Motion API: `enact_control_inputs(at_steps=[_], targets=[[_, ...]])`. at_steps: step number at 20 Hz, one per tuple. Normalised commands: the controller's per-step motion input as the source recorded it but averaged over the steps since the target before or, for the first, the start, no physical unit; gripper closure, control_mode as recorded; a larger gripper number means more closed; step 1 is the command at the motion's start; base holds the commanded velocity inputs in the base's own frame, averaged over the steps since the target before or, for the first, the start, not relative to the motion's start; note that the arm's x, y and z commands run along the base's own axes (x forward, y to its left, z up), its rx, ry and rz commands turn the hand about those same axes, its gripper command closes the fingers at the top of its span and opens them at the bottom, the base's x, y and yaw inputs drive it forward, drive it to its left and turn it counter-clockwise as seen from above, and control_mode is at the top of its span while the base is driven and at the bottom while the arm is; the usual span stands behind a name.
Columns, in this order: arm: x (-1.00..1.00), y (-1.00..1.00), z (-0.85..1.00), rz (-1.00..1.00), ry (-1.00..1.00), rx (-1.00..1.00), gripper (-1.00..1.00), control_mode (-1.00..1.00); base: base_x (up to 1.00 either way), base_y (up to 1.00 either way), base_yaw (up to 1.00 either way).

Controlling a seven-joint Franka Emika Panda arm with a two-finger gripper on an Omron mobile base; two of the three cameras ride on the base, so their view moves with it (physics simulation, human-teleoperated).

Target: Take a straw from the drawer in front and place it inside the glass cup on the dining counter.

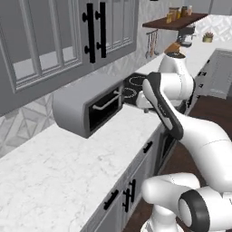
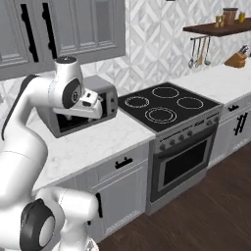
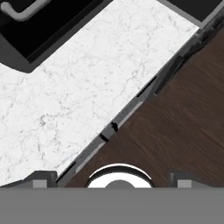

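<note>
Gripper (image 2: 100, 109) hangs high over the white marble worktop (image 1: 54, 172), in front of the grey toaster oven (image 1: 86, 108), pointing down at the counter's front edge. From the hand view its two dark fingertips (image 3: 41, 178) stand wide apart at the bottom corners with nothing between them, so it is spread and empty.

Below it sits the drawer (image 2: 122, 164), the shallow grey front with a short black bar handle just under the worktop, left of the stove (image 2: 166, 108). It is pushed in flush, so the straw is presumably inside, hidden. The hand view catches that handle (image 3: 108, 132) edge-on from above.

My guess is the arm is raised like this to clear the worktop before dropping to handle height. Reaching from above would be awkward; the wrist likely needs turning to face the front.
</note>
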Motion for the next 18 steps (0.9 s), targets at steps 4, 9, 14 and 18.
enact_control_inputs(at_steps=[4, 9, 14, 18], targets=[[0.0, 0.0, 0.0, 0.0, 0.0, 0.0, -1.0, 1.0, 0.06, 0.7, -0.25], [0.0, 0.0, 0.0, 0.0, 0.0, 0.0, -1.0, 1.0, 0.0, 0.57, -0.23], [0.0, 0.0, 0.0, 0.0, 0.0, 0.0, -1.0, 1.0, 0.15, 0.4, -0.21], [0.0, 0.0, 0.0, 0.0, 0.0, 0.0, -1.0, 1.0, 0.25, 0.11, -0.1]])
